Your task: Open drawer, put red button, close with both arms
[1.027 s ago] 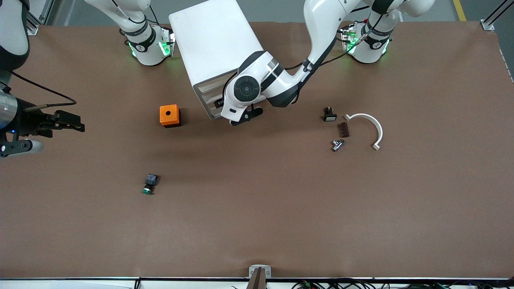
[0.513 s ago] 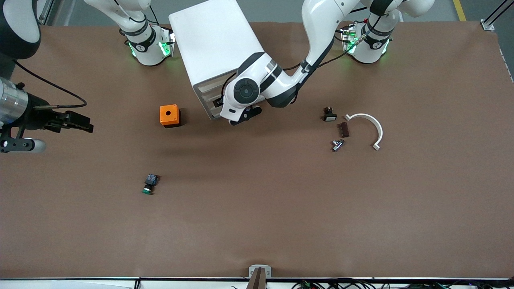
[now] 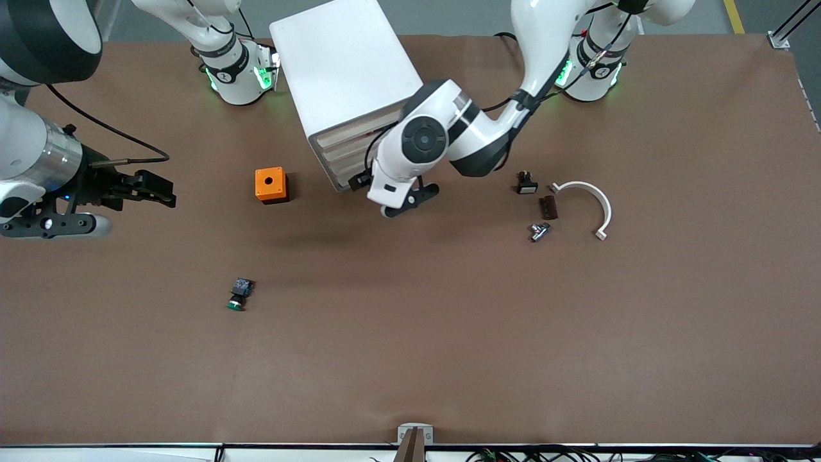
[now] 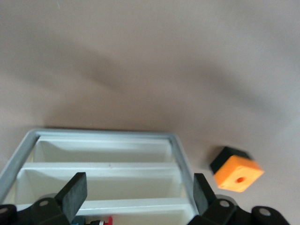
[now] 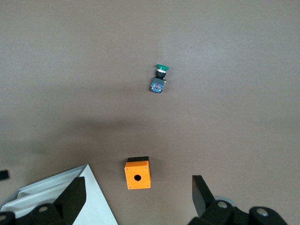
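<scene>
Brown table (image 3: 449,333) bears one cabinet (image 3: 343,64), two push-button switches (image 3: 238,294).

Left gripper (image 4: 137,191): fingers (image 4: 75,193) wide apart, nothing btwn them, held over the cabinet (image 4: 180,159) front. Cabinet's grey rounded frame encloses white drawer fronts stacked w/ thin gaps. A bit of red (image 4: 108,219) shows just inside the frame, at 7 o'clock from gripper centre; can't tell what it is. Orange box (image 4: 238,174) w/ round hole and black base on brown table (image 4: 150,65), apart from cabinet, at 3 o'clock from frame.
</scene>
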